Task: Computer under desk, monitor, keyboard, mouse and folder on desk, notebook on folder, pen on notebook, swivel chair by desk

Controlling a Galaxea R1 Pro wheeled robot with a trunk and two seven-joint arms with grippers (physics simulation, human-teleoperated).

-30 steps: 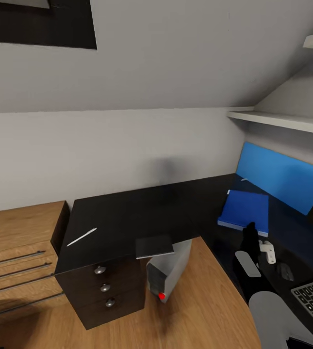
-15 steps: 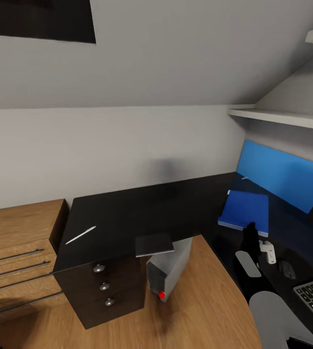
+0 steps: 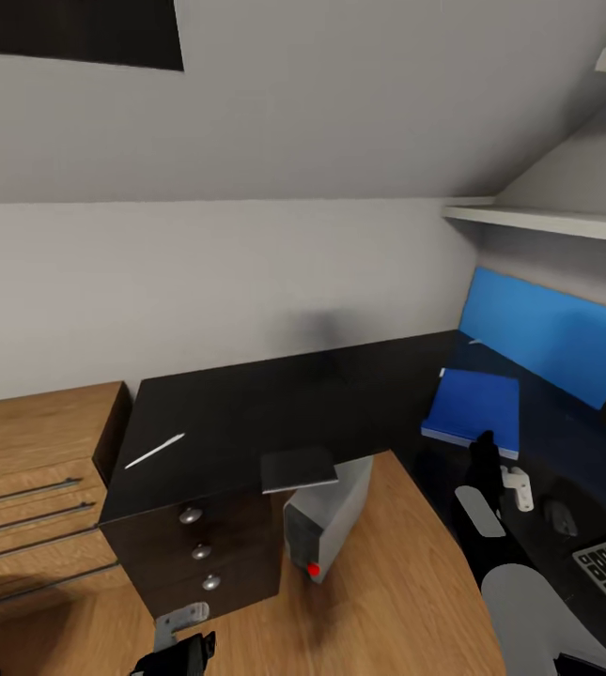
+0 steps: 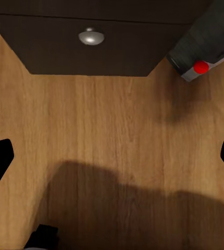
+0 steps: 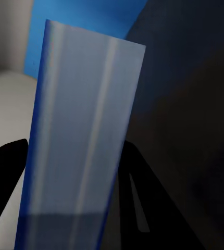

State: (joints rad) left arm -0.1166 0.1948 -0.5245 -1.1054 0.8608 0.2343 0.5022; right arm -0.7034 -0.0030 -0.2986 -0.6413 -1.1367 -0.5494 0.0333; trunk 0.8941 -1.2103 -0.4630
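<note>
Over desk (image 3: 246, 413), rt claw (image 3: 489, 449) pinching folder (image 3: 472, 406)

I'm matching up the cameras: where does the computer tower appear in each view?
Head view: computer at lower centre, under the desk edge, right of the drawer unit.
Left wrist view: computer at the picture's edge, red button showing, beside the drawer unit.
Right wrist view: faces the blue folder instead.
Shared landmark: the drawer unit.
</note>
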